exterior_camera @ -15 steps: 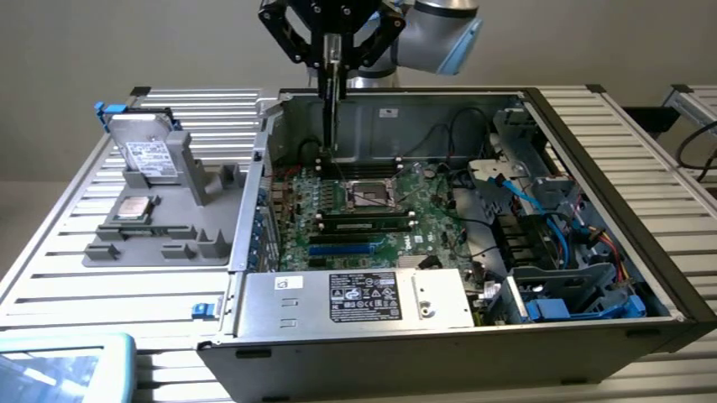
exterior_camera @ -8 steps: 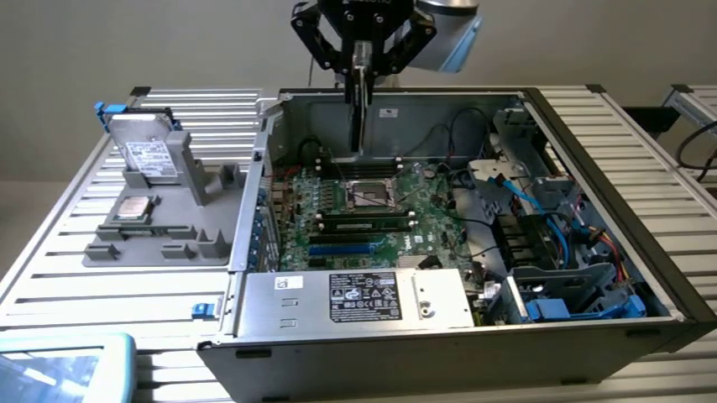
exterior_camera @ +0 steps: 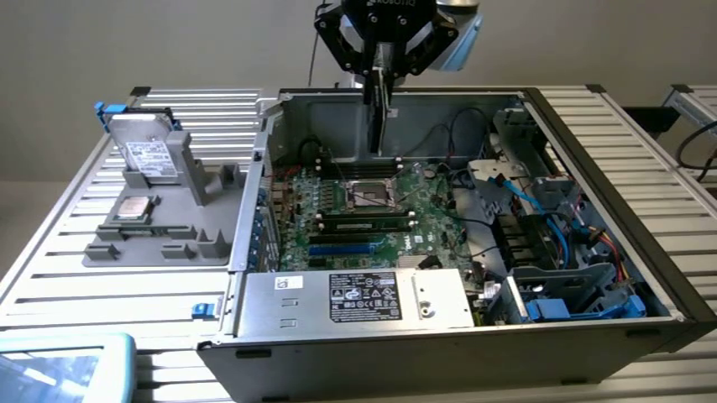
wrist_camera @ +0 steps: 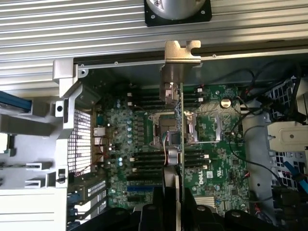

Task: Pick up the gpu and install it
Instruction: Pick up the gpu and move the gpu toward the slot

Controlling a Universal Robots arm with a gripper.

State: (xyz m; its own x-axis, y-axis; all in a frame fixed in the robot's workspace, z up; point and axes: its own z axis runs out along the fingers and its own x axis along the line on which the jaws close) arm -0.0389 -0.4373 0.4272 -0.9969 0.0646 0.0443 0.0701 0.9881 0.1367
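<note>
One slatted aluminium table [exterior_camera: 67, 277] carries the whole setup. One black-and-grey tower computer case [exterior_camera: 627, 210] lies on its side on the table with the side panel off.

To the exterior view's left of the case stands one grey plastic fixture [exterior_camera: 168, 235]. Inside the case, along the near edge, sits one silver box-shaped power supply [exterior_camera: 437, 302] with one black label. Behind it lies one green motherboard [exterior_camera: 421, 214] [wrist_camera: 211, 125].

One black two-fingered gripper [exterior_camera: 384, 60] [wrist_camera: 177, 211] hangs over the open case. One silver hard drive [exterior_camera: 148, 155] with a white label stands upright in the fixture.

The gripper's two fingers are pinched on the one gpu [exterior_camera: 379, 117] [wrist_camera: 172, 79], a thin rectangular card. The card hangs level with its one silver metal bracket [wrist_camera: 182, 52] upright at one end. It hangs above the case opening, over the motherboard's far half, in line with the one square metal socket [exterior_camera: 370, 195] [wrist_camera: 168, 126]. Its lower edge does not touch the board.

One small square silver part [exterior_camera: 134, 208] lies flat on the fixture.
</note>
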